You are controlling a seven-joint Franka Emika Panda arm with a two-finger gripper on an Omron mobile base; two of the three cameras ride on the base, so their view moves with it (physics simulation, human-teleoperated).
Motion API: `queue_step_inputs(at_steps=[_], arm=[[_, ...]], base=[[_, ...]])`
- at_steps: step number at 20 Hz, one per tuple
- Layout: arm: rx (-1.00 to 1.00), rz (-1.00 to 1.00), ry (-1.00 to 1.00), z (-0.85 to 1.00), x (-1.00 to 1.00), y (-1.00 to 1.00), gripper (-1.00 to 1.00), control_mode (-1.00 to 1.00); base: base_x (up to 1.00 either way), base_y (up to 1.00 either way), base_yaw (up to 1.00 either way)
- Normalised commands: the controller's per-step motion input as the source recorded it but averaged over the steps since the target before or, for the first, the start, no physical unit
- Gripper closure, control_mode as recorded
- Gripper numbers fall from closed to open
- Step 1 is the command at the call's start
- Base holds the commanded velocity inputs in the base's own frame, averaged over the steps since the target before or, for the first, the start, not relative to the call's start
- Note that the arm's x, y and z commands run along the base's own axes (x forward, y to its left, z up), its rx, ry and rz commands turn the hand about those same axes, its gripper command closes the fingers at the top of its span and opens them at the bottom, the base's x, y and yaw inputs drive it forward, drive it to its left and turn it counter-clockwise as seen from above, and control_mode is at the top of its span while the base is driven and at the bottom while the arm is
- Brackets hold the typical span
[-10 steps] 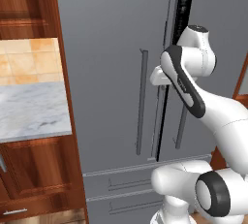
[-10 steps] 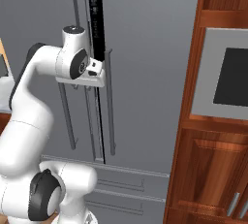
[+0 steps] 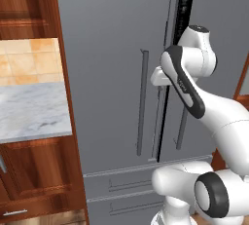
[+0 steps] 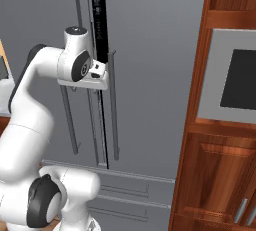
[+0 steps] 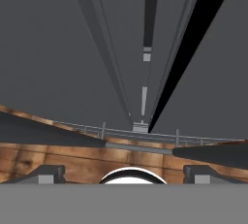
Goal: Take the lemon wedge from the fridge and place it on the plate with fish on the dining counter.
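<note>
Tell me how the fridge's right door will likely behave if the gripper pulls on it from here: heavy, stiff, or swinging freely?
The right door is tall and already ajar, with a dark gap showing, so it will probably swing on its hinge rather than resist. Its height suggests a heavy, slow swing. The thin bar handle looks rigid and smooth, so the open gripper could slip along it.

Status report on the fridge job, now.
Gripper open, empty, at the door seam. Fridge barely cracked, dark gap between its doors. Lemon wedge unseen, doors in the way.

No readable text, labels, brands or numbers on any surface.
</note>
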Motion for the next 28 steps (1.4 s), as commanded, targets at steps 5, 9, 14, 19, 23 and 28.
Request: queue_step_inputs(at_steps=[5,9,14,19,23,28], arm=[[0.0,0.0,0.0,0.0,-0.03,0.07,-1.0,1.0],[0.0,0.0,0.0,0.0,0.0,0.0,-1.0,1.0],[0.0,0.0,0.0,0.0,0.0,0.0,-1.0,1.0],[0.0,0.0,0.0,0.0,0.0,0.0,-1.0,1.0],[0.0,0.0,0.0,0.0,0.0,0.0,-1.0,1.0],[0.0,0.0,0.0,0.0,0.0,0.0,-1.0,1.0]], base=[[0.0,0.0,0.0],[-0.16,0.0,0.0],[-0.56,0.0,0.0],[-0.4,0.0,0.0],[-0.55,0.0,0.0],[-0.58,0.0,0.0]])
